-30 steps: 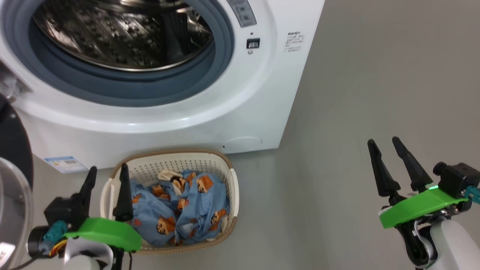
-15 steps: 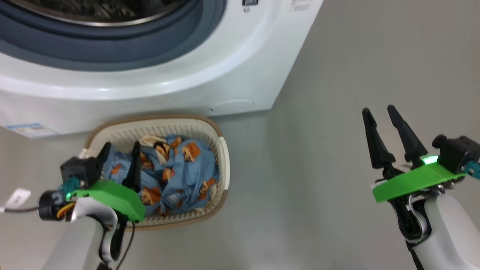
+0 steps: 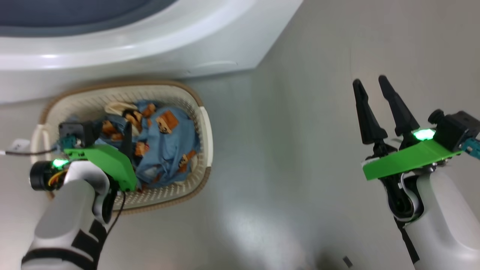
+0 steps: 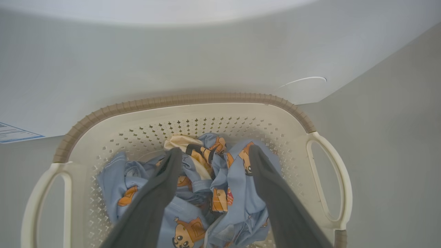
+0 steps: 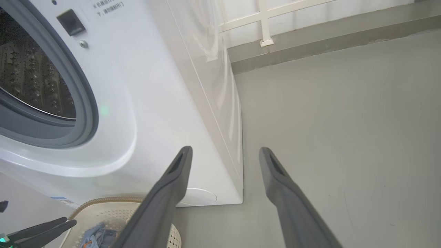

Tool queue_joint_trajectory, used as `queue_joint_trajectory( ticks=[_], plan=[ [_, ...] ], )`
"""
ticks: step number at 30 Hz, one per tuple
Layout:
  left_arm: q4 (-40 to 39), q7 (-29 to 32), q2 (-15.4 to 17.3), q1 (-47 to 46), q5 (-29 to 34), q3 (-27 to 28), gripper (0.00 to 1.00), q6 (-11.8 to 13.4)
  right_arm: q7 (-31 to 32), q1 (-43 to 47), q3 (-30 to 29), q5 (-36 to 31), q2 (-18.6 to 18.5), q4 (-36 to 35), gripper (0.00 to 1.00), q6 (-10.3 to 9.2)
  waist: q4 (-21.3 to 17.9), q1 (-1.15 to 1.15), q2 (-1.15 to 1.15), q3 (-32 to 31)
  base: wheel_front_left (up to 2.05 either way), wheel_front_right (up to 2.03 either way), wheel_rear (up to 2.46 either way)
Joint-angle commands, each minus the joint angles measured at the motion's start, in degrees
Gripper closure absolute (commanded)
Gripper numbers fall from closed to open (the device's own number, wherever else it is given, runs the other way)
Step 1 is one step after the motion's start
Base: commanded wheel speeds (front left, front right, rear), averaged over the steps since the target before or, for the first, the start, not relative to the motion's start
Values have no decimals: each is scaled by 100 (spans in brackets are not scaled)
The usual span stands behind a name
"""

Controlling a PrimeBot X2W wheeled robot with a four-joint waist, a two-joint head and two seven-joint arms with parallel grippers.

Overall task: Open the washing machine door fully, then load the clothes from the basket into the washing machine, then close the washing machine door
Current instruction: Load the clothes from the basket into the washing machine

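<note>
Head view: the left gripper [image 3: 112, 129] has swung from the basket's [image 3: 204, 123] rim to over the clothes [image 3: 168, 150], fingers apart; the right gripper [image 3: 369, 80] waits, also spread. Left wrist view: cloth lies between its fingers, so grabbing looks next. Right wrist view: the washing machine's [image 5: 155, 103] bare drum mouth sits left of those fingers.

clothes [image 4: 237, 186] partly behind left tool [image 4: 215, 151]

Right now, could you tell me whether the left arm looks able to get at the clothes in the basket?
Probably yes: the left gripper hangs over the basket, jaws open, pointing down at the clothes, with nothing between them and the fabric.
</note>
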Motion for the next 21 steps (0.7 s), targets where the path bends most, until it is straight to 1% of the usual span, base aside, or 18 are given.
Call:
queue_joint_trajectory(
  ticks=[1, 10, 15, 17, 21],
  plan=[
    [121, 17, 140, -172, 13, 132, 0, -32, -68, -9, 114, 40, -13, -149, 0, 9, -214, 0, 0, 427, 0, 0, 0],
    [1309, 143, 51, -963, -50, 63, 0, -276, -68, -338, 255, 84, 45, -252, 0, 9, -474, 0, 0, 1062, 0, 0, 0],
    [1823, 216, 28, -1309, -51, 27, 0, -275, -68, -423, 285, 117, 117, -279, 0, 9, -582, 0, 0, 1315, 0, 0, 0],
    [1978, 213, 52, -1421, -1, -28, 0, -258, -68, -438, 298, 130, 145, -294, 0, 9, -622, 0, 0, 1389, 0, 0, 0],
    [2232, 280, 103, -1569, 19, -87, 0, -301, -68, -473, 331, 153, 206, -325, 0, 9, -715, 0, 0, 1499, 0, 0, 0]
  ],
)
